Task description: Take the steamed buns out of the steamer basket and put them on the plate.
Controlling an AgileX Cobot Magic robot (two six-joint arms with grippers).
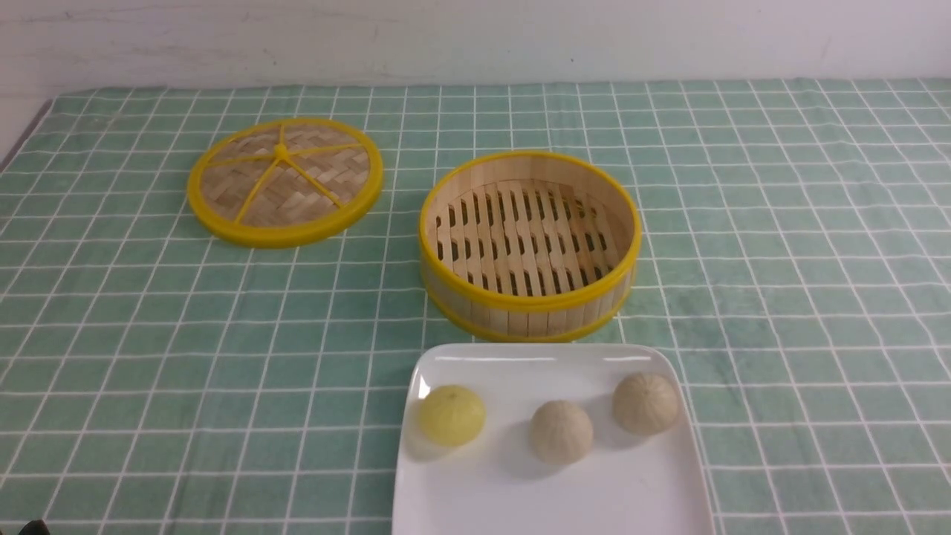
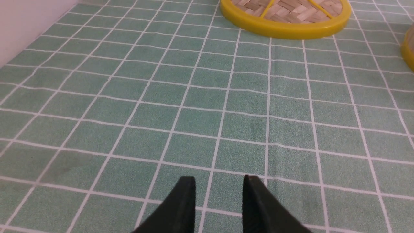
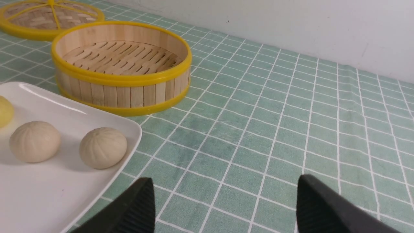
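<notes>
Your front view cuts off the near edge of the glossy white square plate (image 1: 550,490) and shows neither arm. Your left gripper (image 2: 219,184) hovers low over the green checked cloth (image 2: 207,106) — black fingers a narrow gap apart, empty. Your right gripper (image 3: 226,191) hangs with fingers spread wide, gripping nothing, just right of the plate. All three small round steamed buns (image 1: 561,431) sit on the plate — the round bamboo steamer basket (image 1: 529,297) beyond is empty.

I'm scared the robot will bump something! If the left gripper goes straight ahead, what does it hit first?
Probably just green tablecloth. The left gripper is open and holds nothing, and bare cloth lies ahead. The woven lid sits farther off, a bit to the side, though depth is hard to judge.
</notes>
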